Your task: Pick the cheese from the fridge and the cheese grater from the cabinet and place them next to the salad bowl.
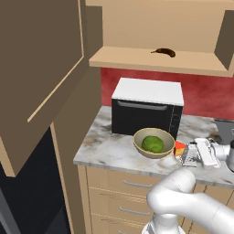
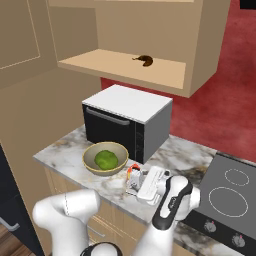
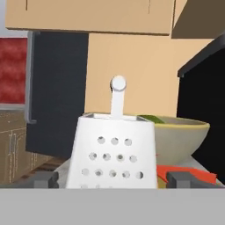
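The grey cheese grater [image 3: 113,154] stands upright on the marble counter [image 1: 105,148], handle on top, between my fingertips [image 3: 44,179] with a gap on each side. My gripper [image 3: 113,179] is open around it. The salad bowl [image 1: 154,142] with its green lettuce ball sits in front of the microwave. The cheese [image 1: 180,147], an orange wedge with a red side, lies between the bowl and the grater [image 1: 189,154]. In the right base view the grater [image 2: 133,182] is just right of the bowl [image 2: 105,159], with the cheese [image 2: 135,168] behind it and the gripper [image 2: 136,184] at it.
A black and white microwave [image 1: 147,107] stands behind the bowl. The cabinet door [image 1: 41,68] hangs open at the left above the dark fridge [image 1: 27,196]. A dark brown object [image 1: 163,52] lies on the cabinet shelf. A stovetop [image 2: 230,190] borders the counter on the right.
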{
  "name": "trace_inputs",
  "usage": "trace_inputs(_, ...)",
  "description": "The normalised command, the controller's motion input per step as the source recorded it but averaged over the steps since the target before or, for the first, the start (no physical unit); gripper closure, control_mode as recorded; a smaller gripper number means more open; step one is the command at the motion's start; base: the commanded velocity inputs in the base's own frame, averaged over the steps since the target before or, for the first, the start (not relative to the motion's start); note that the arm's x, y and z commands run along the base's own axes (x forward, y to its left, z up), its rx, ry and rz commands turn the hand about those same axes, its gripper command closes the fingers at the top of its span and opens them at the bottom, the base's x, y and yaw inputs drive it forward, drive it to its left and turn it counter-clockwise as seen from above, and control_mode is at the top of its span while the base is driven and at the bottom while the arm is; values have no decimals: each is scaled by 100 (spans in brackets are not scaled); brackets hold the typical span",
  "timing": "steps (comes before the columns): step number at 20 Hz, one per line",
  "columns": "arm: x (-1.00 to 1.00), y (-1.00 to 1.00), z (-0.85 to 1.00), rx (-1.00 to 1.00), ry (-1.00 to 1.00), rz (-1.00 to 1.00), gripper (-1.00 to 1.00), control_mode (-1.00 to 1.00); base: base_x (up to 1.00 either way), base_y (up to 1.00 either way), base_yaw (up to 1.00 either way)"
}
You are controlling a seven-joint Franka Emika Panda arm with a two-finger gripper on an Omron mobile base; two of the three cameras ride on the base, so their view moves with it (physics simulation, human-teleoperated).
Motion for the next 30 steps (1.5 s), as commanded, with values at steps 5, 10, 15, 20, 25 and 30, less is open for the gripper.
trace_inputs(5,0,-21,12,0,10,-1,-100,-100,0,0,0)
trace_inputs(10,-1,-27,15,0,10,-2,-100,-100,0,0,0)
trace_inputs(15,-18,-27,0,0,2,-5,-100,-100,0,0,0)
trace_inputs(20,-36,-29,10,-3,0,-7,-100,-100,0,0,0)
trace_inputs(25,-46,-29,31,-11,4,-11,-100,-100,0,0,0)
trace_inputs(30,-49,-1,27,-38,5,-11,-100,-100,0,0,0)
